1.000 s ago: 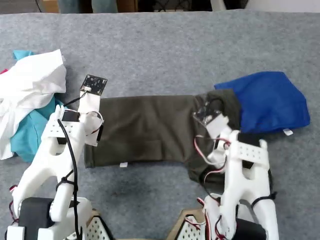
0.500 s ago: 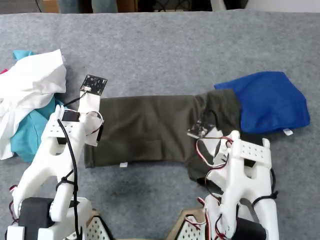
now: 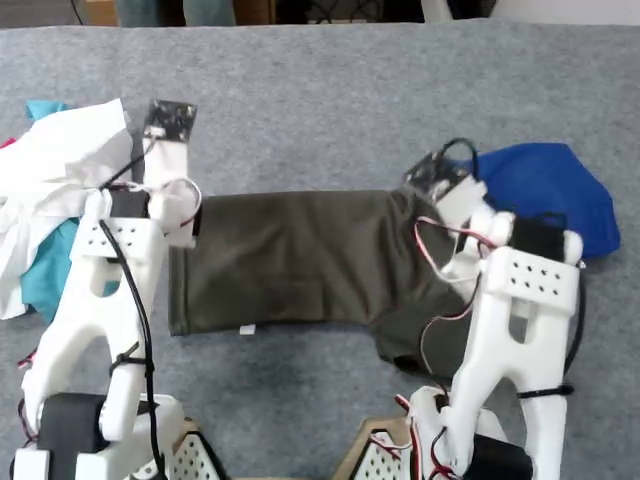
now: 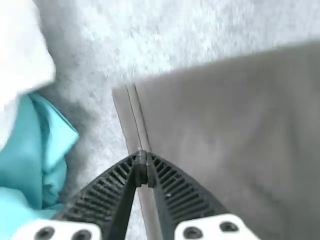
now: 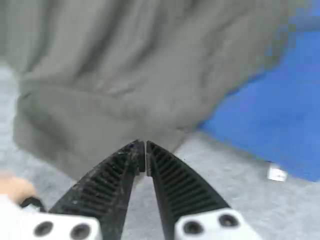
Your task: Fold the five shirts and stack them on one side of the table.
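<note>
An olive shirt (image 3: 300,260) lies flat across the middle of the grey table. My left gripper (image 4: 141,165) is shut above the hem at its left edge (image 4: 131,120), just short of the far corner; in the high view that gripper (image 3: 187,222) sits at the shirt's left end. My right gripper (image 5: 145,147) is shut at the bunched right edge of the olive shirt (image 5: 125,60), beside a blue shirt (image 5: 270,110). The right arm (image 3: 520,290) covers that end of the shirt, with the blue shirt (image 3: 555,195) just beyond it.
A white shirt (image 3: 60,160) and a teal shirt (image 3: 45,280) lie heaped at the table's left edge, close to my left arm; the teal cloth (image 4: 30,150) is right beside the left gripper. Bare grey table (image 3: 330,100) stretches behind the olive shirt.
Both arms have swung toward the far side of the table. The right gripper went from the shirt's near right part up to its edge by the blue shirt; the left rose along the left hem.
</note>
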{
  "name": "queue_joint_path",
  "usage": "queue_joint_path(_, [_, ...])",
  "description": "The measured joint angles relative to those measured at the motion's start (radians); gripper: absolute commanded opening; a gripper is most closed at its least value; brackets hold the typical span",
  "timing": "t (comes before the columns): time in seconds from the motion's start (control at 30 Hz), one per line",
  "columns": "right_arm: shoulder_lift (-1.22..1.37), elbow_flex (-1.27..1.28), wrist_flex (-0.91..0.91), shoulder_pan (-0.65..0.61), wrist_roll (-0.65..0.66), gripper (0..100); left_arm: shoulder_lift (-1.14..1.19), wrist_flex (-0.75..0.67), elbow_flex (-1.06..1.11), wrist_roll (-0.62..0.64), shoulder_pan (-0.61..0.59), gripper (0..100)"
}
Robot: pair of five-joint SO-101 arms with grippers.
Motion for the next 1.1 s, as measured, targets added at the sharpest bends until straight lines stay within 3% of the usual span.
queue_joint_path(0.1, [0.000, -0.025, 0.002, 0.000, -0.015, 1.5, 0.068, 0.017, -0.023, 0.069, 0.000, 18])
queue_joint_path(0.33, [0.000, -0.020, 0.002, 0.000, -0.018, 1.5, 0.267, 0.083, -0.034, 0.199, -0.017, 18])
queue_joint_path(0.6, [0.000, 0.017, 0.002, 0.002, -0.018, 1.5, 0.301, 0.187, -0.095, 0.137, -0.161, 19])
queue_joint_path(1.1, [0.000, 0.017, -0.023, 0.002, -0.018, 1.5, 0.437, 0.167, -0.166, 0.126, -0.170, 19])
